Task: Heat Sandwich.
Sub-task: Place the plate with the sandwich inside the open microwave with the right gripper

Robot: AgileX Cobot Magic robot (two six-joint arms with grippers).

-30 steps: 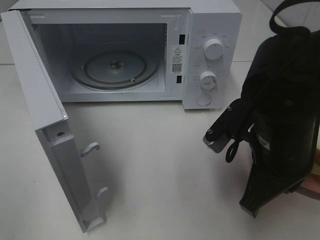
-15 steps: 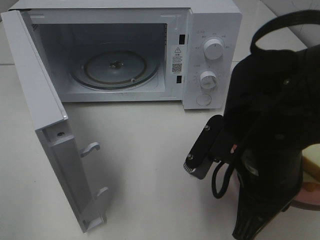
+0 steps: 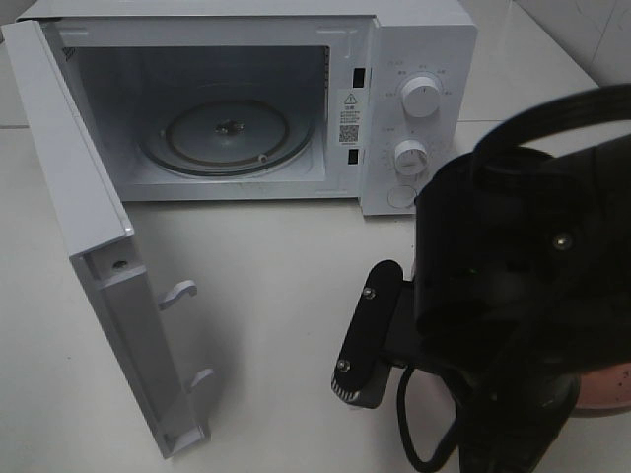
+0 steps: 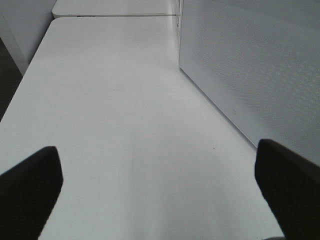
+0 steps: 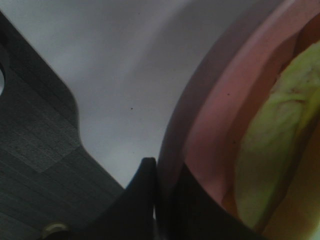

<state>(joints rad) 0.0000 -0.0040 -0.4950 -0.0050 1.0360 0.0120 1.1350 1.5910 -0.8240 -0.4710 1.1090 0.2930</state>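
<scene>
The sandwich (image 5: 280,145) lies on the pink plate (image 5: 215,115). Only the right wrist view shows it, as a pale yellow-green filling with a tan edge just inside the plate's rim. In the high view the right arm (image 3: 523,296) covers it. That arm fills the frame from about 3 o'clock to 5 o'clock, and only a reddish sliver of the plate peeks out past it at the frame's edge, near 4 o'clock.

The right fingers (image 5: 145,200) are closed tight on the plate's rim, one dark finger outside it and one inside. White counter (image 3: 276,296) shows beyond the rim. I cannot tell whether the plate rests on it.

From the arm, the microwave (image 3: 434,39) stands at about 11 o'clock on the counter, well apart from the plate. Its door (image 3: 69,168) is swung wide open, running from 10 o'clock down to 7 o'clock in the high view. The glass turntable (image 3: 227,133) inside is bare. Two white knobs (image 3: 422,98) sit one above the other on the control panel.

The left fingers (image 4: 30,192) are spread fully wide with nothing between them. They hang low over bare counter, beside a white panel (image 4: 250,75) with a fine dot pattern. They are out of the high view.
</scene>
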